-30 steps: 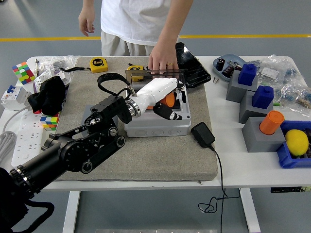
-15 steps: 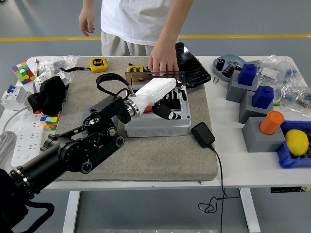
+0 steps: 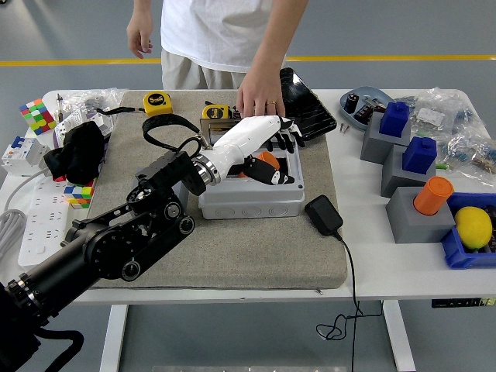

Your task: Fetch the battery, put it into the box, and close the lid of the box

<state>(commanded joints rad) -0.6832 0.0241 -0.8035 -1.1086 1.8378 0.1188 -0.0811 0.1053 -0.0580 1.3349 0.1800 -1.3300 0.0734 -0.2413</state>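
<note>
— Where was your left hand [image 3: 260, 143]?

— Over the open box [image 3: 249, 194] on the grey mat [image 3: 232, 248], fingers [image 3: 285, 141] loosely spread and gripping nothing.

— And the battery?

— The orange battery [image 3: 267, 160] lay inside the box, just under my palm (partly hidden by my thumb).

— The lid?

— The clear lid [image 3: 232, 118] stood upright at the box's far edge. A person's hand [image 3: 260, 97] rested on its top, just beyond my fingertips.

— Anything close by?

— A black charger [image 3: 323, 215] lay beside the box's right corner, and a yellow tape measure [image 3: 157, 102] sat at the mat's far edge.
</note>
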